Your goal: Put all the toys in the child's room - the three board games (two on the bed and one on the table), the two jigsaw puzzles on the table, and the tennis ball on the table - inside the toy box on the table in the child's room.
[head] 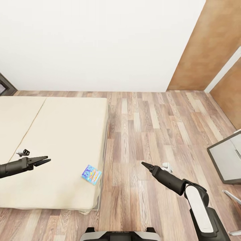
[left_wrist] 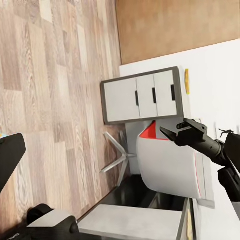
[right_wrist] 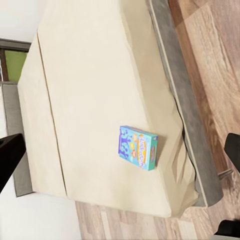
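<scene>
Head view: a small blue-cyan board game lies flat on the beige bed, close to the mattress's near corner and just inside the edge that meets the wood-plank floor. The left gripper hangs over the mattress well to the left of the box, its two dark fingers spread wide open. The right gripper is held over the floor on the other side of the box, its fingers spread wide open with nothing between them. Neither touches the box. In the right wrist view the same box rests alone on the cover near the dark grey frame. A grey drawer cabinet stands at the right edge of the head view.
</scene>
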Tool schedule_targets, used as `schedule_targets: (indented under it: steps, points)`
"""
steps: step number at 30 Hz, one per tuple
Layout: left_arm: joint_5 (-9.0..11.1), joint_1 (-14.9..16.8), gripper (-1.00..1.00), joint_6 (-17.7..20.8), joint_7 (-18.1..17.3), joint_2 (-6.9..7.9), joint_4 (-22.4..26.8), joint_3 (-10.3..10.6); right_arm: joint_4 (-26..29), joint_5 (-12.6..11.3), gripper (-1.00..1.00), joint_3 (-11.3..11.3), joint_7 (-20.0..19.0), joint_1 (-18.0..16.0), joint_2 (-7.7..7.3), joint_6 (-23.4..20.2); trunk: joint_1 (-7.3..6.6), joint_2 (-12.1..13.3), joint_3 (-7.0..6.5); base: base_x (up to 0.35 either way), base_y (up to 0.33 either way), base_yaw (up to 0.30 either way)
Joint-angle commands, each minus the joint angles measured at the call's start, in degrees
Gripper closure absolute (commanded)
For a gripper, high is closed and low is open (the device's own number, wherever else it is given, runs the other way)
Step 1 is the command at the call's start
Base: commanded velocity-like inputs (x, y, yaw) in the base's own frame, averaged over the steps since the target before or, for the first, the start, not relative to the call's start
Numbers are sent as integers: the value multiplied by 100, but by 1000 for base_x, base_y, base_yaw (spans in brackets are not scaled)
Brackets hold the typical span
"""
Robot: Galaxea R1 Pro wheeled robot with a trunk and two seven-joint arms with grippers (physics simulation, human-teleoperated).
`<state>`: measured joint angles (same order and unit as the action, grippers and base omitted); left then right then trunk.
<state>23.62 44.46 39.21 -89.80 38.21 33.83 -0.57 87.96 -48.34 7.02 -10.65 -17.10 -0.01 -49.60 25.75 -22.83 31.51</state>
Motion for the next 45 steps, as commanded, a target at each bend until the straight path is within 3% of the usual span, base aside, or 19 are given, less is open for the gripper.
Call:
schedule_targets:
  steps: [1,45]
  points:
    - [2,2,-100,61,-20,2,0,4,2,35,-100,10,-42,-4,1,-29,3,-9,-2,0,0,0]
    - [2,1,-100,61,-20,2,0,4,-5,54,-100,10,-42,-4,1,-29,3,-9,-403,0,0,0]
